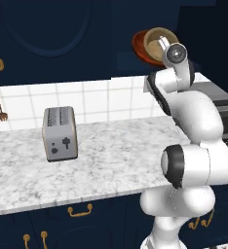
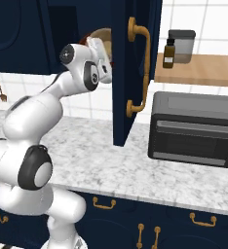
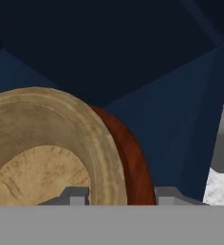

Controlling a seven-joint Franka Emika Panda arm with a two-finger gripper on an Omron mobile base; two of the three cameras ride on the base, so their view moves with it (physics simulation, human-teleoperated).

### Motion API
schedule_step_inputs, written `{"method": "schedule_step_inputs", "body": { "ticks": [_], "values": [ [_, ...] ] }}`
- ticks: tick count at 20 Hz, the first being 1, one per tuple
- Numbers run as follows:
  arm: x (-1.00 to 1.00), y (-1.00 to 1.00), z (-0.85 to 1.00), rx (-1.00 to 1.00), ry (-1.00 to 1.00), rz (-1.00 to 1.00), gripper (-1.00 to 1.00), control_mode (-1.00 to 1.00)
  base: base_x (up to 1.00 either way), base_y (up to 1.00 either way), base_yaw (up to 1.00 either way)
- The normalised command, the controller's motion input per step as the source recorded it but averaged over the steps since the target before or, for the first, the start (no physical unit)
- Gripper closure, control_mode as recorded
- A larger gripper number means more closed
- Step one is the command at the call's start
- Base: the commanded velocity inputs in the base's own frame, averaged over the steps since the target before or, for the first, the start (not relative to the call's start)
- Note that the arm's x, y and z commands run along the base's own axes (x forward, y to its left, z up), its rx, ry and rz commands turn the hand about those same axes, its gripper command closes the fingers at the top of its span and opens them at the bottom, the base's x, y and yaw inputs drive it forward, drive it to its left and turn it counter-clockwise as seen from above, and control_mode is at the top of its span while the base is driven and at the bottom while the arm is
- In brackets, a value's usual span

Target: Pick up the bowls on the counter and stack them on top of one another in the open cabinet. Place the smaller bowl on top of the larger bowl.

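While no writing is legible, the pincer [image 3: 116,195] straddles the smaller bowl's [image 3: 47,143] rim.

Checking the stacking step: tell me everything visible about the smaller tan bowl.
The smaller bowl is round, light tan, matte and wood-grained, with a thick rim and a paler inner floor. It sits nested inside the larger bowl, whose reddish-brown rim shows behind it, up in the dark cabinet. The end effector straddles both rims; a firm grip cannot be confirmed.

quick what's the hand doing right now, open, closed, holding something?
Hand: fingertips straddle the rims of the smaller bowl and the larger bowl at the cabinet; whether it grips or stands open cannot be told.
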Motion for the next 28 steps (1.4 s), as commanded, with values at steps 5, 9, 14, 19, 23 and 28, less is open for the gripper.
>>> {"method": "schedule_step_inputs", "body": {
  "ticks": [5,9,14,19,23,28],
  "values": [
    [0.75,0.03,0.0,0.0,0.0,0.05,-1.0,-1.0,0.0,0.0,0.0],
    [0.43,0.12,-0.02,0.0,-0.04,0.03,-1.0,-1.0,0.0,0.0,0.0],
    [0.02,0.05,0.1,0.0,-0.1,0.02,-1.0,-1.0,0.0,0.0,0.0],
    [-0.26,0.11,0.1,0.0,-0.02,0.01,-1.0,-1.0,0.0,0.0,0.0],
    [-0.5,0.06,0.13,0.0,0.0,0.0,-1.0,-1.0,0.0,0.0,0.0],
    [-0.8,0.01,0.05,0.0,0.01,0.0,-1.0,-1.0,0.0,0.0,0.0]
  ]
}}
